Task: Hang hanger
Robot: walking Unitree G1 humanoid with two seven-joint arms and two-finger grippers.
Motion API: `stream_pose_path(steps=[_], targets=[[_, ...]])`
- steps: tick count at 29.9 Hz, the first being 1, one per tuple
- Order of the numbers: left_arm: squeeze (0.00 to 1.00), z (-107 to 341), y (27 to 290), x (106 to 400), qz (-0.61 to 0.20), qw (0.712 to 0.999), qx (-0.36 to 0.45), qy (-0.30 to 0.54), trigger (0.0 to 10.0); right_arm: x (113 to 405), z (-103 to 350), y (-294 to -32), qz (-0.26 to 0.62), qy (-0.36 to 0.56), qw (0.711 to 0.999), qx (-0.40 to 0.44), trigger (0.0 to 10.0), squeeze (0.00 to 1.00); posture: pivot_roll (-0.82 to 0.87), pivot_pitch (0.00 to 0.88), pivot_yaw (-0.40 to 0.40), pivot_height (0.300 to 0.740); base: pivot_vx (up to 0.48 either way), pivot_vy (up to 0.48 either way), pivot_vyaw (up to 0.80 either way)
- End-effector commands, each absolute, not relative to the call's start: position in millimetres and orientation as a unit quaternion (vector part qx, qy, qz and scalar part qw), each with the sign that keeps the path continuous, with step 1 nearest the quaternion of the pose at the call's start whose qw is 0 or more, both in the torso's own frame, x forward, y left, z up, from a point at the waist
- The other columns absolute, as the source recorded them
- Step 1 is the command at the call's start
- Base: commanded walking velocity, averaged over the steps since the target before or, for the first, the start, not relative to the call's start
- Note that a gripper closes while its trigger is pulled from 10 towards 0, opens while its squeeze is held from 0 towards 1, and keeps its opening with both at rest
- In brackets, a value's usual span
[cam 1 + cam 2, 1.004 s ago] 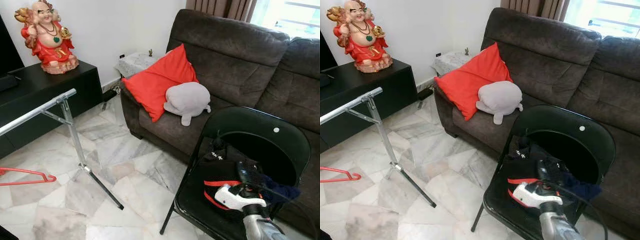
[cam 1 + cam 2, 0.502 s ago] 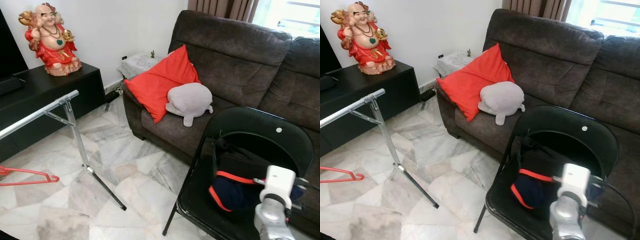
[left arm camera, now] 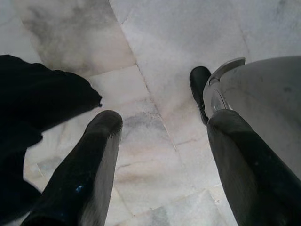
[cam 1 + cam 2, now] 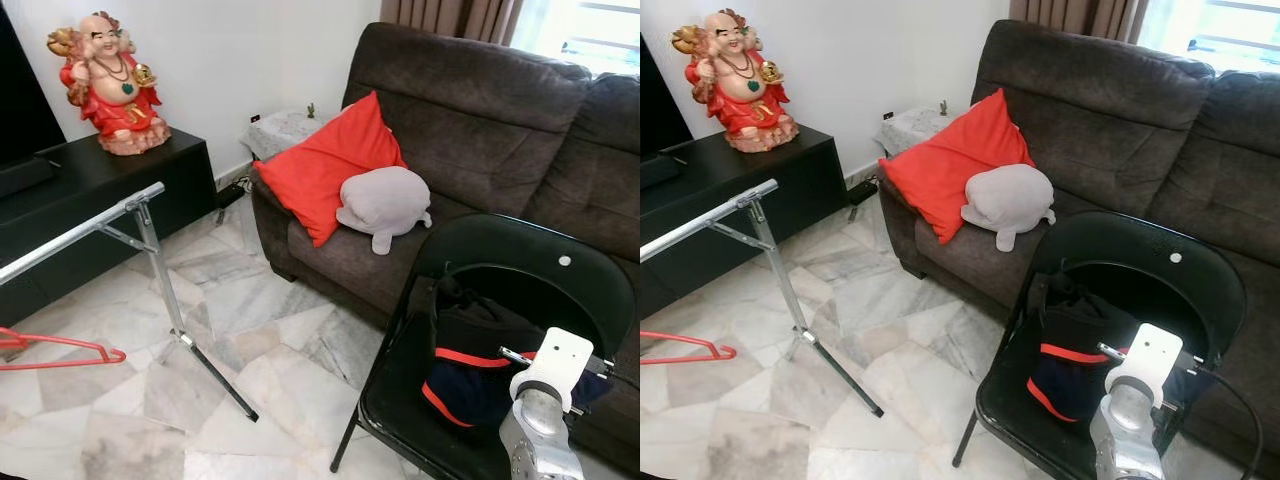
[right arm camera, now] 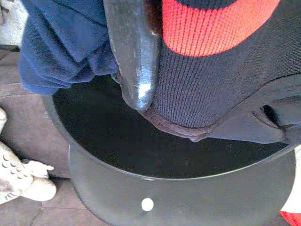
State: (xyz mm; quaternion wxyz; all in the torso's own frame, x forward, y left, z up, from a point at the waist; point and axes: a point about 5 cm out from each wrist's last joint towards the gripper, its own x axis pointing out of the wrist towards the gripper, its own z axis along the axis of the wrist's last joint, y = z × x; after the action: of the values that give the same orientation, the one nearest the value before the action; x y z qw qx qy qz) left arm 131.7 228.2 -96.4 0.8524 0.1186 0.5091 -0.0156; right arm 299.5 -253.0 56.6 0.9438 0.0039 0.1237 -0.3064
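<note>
A red hanger (image 4: pixel 62 351) hangs above the marble floor at the left, under the silver rack bar (image 4: pixel 85 226). On the black folding chair (image 4: pixel 560 262) sits a dark navy garment with a red band (image 4: pixel 470 355). My right gripper (image 5: pixel 160 80) is down in that garment, shut on it. In the right wrist view one black finger (image 5: pixel 134 52) presses against the cloth and the other is hidden by it. In the left wrist view my left gripper (image 3: pixel 164 155) hangs open above the floor with nothing between its fingers.
The rack's slanted leg (image 4: pixel 215 375) crosses the floor between hanger and chair. A brown sofa (image 4: pixel 470 110) with a red cushion (image 4: pixel 325 165) and a grey plush toy (image 4: pixel 385 200) stands behind the chair. A red figurine (image 4: pixel 110 85) sits on the black cabinet (image 4: pixel 90 185).
My right arm has swung from the garment's front to its right side. The garment still lies on the seat. The camera has drifted slightly.
</note>
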Motion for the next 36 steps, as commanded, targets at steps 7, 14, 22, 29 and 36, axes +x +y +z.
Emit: stream_pose_path(steps=[7,14,22,29,36], targets=[[0.0,-98.9,230.5,123.4,0.0,0.847,0.111,0.519,10.0,303.7,86.0,-244.3,-0.292,0.041,0.956,-0.013,10.0,0.0,-0.01,0.0,0.039,0.74,0.0,0.0,0.0],[0.0,-99.7,227.9,122.6,0.001,0.847,0.111,0.519,10.0,304.1,92.1,-243.8,-0.284,0.03,0.958,-0.032,10.0,0.0,-0.01,0.0,0.036,0.74,0.0,0.0,0.0],[0.0,-99.9,226.5,122.8,0.002,0.849,0.109,0.517,10.0,307.5,103.1,-243.3,-0.28,0.002,0.959,-0.046,10.0,0.0,-0.01,0.0,0.032,0.74,0.0,0.0,0.54],[0.0,-99.5,227.0,124.2,0.003,0.849,0.108,0.518,10.0,314.9,121.4,-242.8,-0.276,-0.029,0.958,-0.075,10.0,0.0,-0.01,0.0,0.037,0.74,0.0,0.0,0.8],[0.0,-97.8,230.1,127.7,0.015,0.851,0.103,0.515,10.0,324.9,136.6,-236.3,-0.266,-0.057,0.957,-0.104,10.0,0.0,0.0,0.0,0.042,0.74,0.0,0.0,0.8]])
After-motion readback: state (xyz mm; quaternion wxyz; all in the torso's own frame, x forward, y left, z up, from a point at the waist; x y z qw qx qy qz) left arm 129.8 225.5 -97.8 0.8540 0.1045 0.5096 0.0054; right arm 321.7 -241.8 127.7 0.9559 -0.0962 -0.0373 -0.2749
